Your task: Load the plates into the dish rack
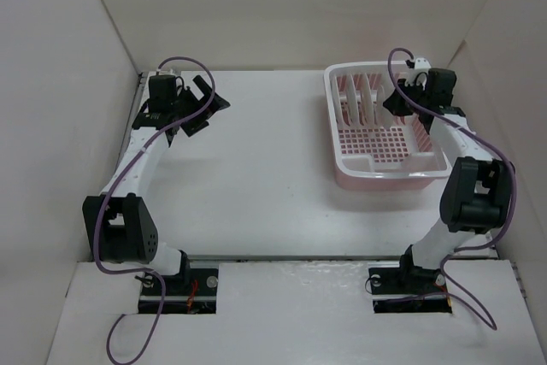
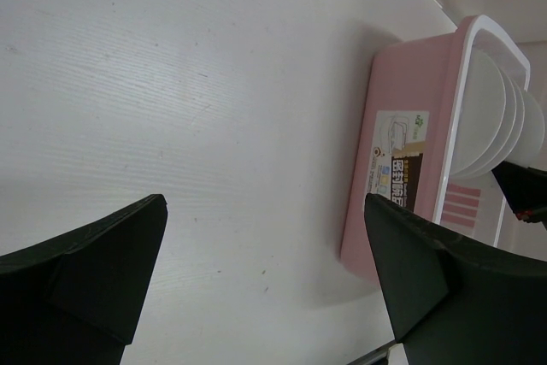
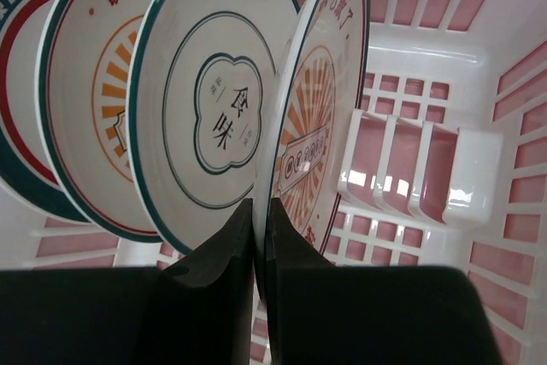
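The pink dish rack (image 1: 389, 170) stands at the far right of the table. In the right wrist view several plates stand upright in its slots: a teal-rimmed one (image 3: 21, 126), an orange sunburst one (image 3: 94, 100) and a white one with thin rings (image 3: 214, 100). My right gripper (image 3: 261, 211) is shut on the rim of the second orange sunburst plate (image 3: 320, 108), which stands on edge in the rack beside the others. My left gripper (image 1: 203, 104) is open and empty above the far left of the table, well apart from the rack (image 2: 402, 143).
White walls enclose the table on the left, back and right. The rack's grid floor (image 3: 410, 168) lies in front of the held plate. The backs of the plates (image 2: 496, 126) show over the rack's rim in the left wrist view.
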Robot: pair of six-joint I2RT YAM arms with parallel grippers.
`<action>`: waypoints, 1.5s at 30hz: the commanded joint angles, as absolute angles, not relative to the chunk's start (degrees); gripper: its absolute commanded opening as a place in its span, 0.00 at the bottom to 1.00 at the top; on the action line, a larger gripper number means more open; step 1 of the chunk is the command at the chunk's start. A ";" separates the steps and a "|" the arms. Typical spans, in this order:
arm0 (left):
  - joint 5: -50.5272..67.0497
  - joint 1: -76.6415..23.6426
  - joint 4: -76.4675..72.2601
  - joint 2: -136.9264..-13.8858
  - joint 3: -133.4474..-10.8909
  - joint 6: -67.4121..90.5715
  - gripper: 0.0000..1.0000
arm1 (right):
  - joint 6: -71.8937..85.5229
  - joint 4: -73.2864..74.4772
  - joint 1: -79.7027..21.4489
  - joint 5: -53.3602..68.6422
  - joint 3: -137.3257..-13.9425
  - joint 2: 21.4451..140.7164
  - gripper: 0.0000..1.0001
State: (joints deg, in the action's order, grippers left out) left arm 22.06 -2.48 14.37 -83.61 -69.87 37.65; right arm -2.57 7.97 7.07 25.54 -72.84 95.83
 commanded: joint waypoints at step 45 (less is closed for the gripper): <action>8.70 -5.89 17.76 -67.79 -77.54 33.21 1.00 | 7.98 28.73 -7.12 -9.21 -80.42 53.04 1.00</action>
